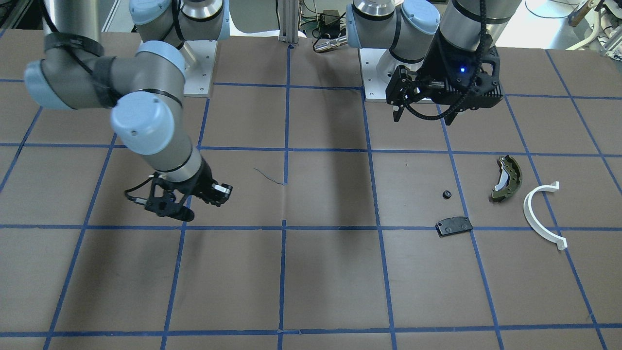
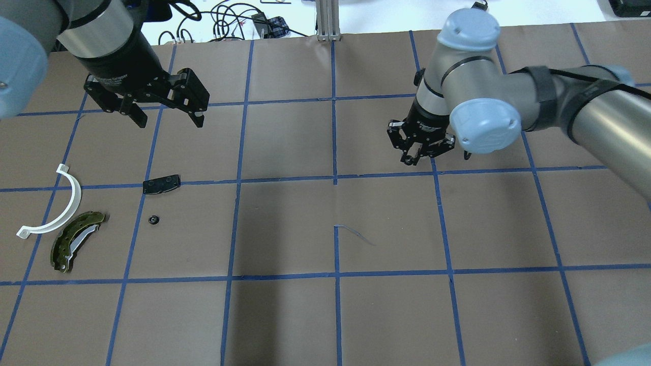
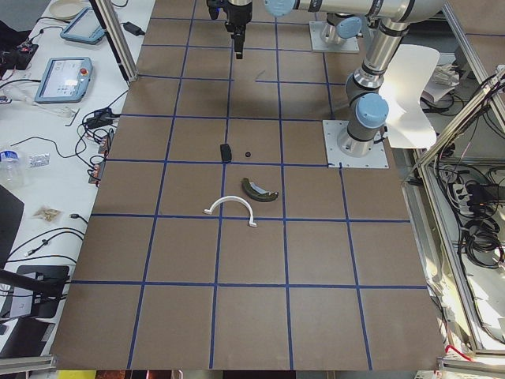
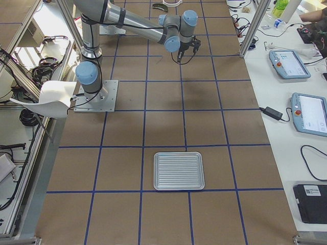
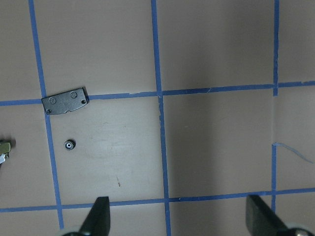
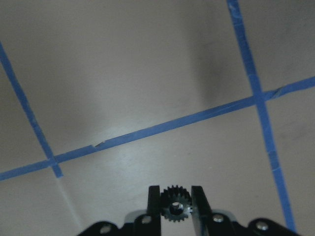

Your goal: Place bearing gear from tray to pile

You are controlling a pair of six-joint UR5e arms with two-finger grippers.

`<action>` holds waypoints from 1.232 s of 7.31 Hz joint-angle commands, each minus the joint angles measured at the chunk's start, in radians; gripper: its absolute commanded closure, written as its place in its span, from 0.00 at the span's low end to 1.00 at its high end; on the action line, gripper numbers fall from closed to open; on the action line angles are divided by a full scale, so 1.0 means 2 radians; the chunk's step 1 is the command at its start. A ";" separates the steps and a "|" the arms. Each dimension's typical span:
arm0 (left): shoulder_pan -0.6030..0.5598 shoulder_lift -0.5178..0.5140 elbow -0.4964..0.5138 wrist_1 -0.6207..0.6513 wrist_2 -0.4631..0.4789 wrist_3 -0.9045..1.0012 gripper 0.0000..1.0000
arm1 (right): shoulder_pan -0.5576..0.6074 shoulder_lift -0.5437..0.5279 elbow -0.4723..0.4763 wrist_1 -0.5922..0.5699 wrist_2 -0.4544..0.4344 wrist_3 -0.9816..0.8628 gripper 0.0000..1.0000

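The left arm, silver with black cabling, comes down steeply. Its black two-finger left tool (image 2: 165, 119) hangs above the brown tabletop (image 2: 285, 315), fingers spread wide and pointing down. The right arm reaches in, bent at its pale-blue-capped joints. Its black right tool (image 6: 175, 191) pinches a small black toothed gear (image 6: 175, 206), seemingly clear of the tabletop.

**Two gears, three loose parts, one tray**

Two small black bearing gears were counted: the first gear (image 2: 153, 219) at the left of the overhead frame, the second gear (image 6: 174, 204) at the bottom centre of the right wrist frame. At the left of the overhead frame there was one olive-green brake shoe (image 2: 71, 239), one white half-ring (image 2: 78, 195) and one black pad (image 2: 161, 183). One ribbed metal tray (image 4: 179, 170) showed low in the exterior right frame. There were two grippers, the left gripper (image 2: 168, 122) and the right gripper (image 2: 414, 160).
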 commanded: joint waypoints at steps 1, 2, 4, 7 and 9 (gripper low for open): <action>0.000 0.015 -0.005 -0.002 0.002 0.001 0.01 | 0.079 0.027 0.020 -0.078 0.016 0.104 1.00; 0.000 0.016 -0.006 -0.003 0.002 0.001 0.00 | 0.105 0.042 0.020 -0.088 0.018 0.132 1.00; 0.000 0.017 -0.006 -0.004 0.002 0.001 0.00 | 0.145 0.066 0.020 -0.117 0.032 0.153 1.00; 0.000 0.018 -0.006 -0.004 0.002 0.001 0.00 | 0.166 0.077 0.020 -0.131 0.034 0.181 0.65; 0.000 0.018 -0.006 -0.004 0.001 0.001 0.00 | 0.159 0.071 0.008 -0.129 0.027 0.172 0.00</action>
